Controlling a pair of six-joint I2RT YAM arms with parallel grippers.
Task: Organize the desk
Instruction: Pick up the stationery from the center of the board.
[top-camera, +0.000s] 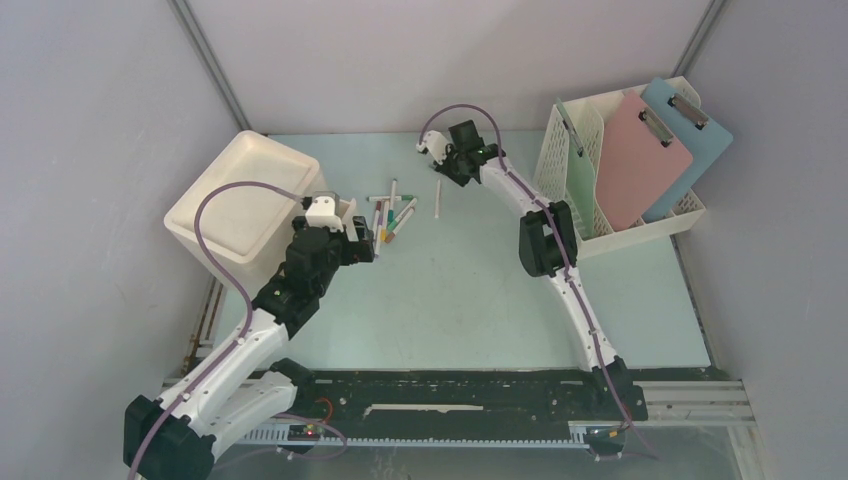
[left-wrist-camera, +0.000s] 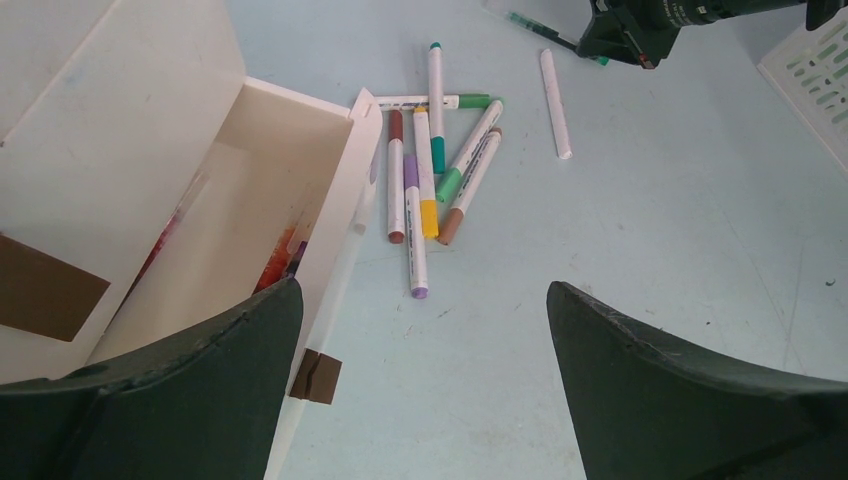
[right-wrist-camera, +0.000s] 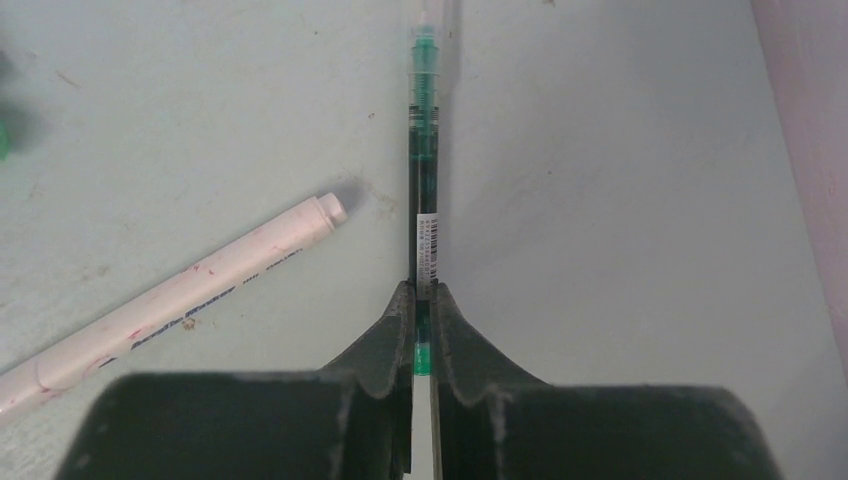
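Note:
The desk (top-camera: 450, 290) is a pale mint-green tabletop. Several colored markers (top-camera: 392, 218) lie in a loose pile on it, also in the left wrist view (left-wrist-camera: 430, 170). A white marker (top-camera: 438, 197) lies alone to their right. My left gripper (top-camera: 365, 242) is open and empty, just near of the pile, beside a small open white box (left-wrist-camera: 330, 190) that holds a few markers. Its jaws (left-wrist-camera: 425, 300) stand wide apart over bare desk. My right gripper (top-camera: 447, 168) is at the back of the desk, shut on a green pen (right-wrist-camera: 424, 200) that points away from its jaws (right-wrist-camera: 422, 292).
A large white bin (top-camera: 245, 205) stands at the back left. A white perforated file rack (top-camera: 585, 215) at the back right holds a pink clipboard (top-camera: 640, 160) and a blue clipboard (top-camera: 695, 135). Grey panels wall the desk; a black rail (top-camera: 450, 395) runs along the front.

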